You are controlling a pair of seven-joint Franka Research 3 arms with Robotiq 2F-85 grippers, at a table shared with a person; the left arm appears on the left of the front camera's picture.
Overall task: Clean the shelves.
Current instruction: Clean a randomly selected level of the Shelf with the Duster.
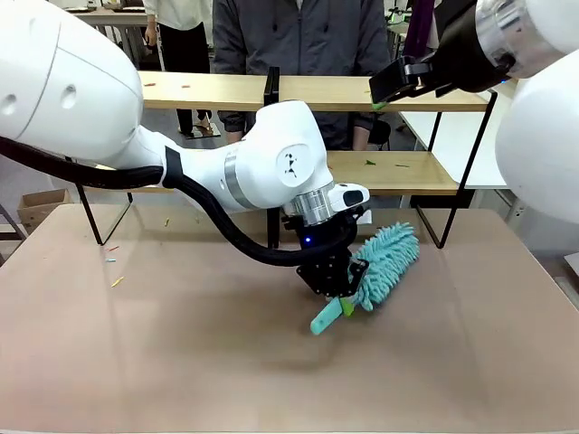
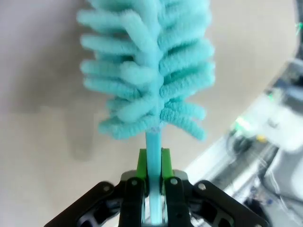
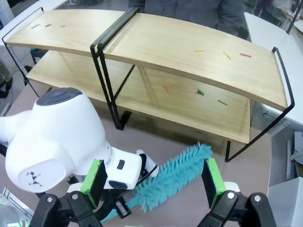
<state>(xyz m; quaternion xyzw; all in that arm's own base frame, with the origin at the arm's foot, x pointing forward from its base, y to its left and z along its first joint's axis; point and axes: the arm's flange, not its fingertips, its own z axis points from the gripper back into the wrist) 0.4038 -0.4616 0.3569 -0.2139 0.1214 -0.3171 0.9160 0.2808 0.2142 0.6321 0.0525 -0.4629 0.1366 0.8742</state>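
Note:
The shelves (image 1: 208,90) stand at the table's far side: four light wooden boards on a thin black frame with a central upright, seen from above in the right wrist view (image 3: 189,52). Small coloured scraps (image 3: 227,55) lie on both levels. My left gripper (image 1: 344,294) is low over the table in front of the shelves, shut on the thin handle of a teal fluffy duster (image 1: 389,258). In the left wrist view the green pads (image 2: 142,163) clamp the handle, with the duster head (image 2: 147,71) beyond them. My right gripper (image 3: 152,184) hangs open, high in front of the shelves' right half (image 1: 387,90), holding nothing.
A person (image 1: 298,36) stands behind the shelves. A few coloured scraps (image 1: 118,281) lie on the brown tabletop (image 1: 136,362) at the left. A white table (image 1: 452,136) stands behind the shelves at the right. The left arm's wrist (image 3: 61,142) is below the right gripper.

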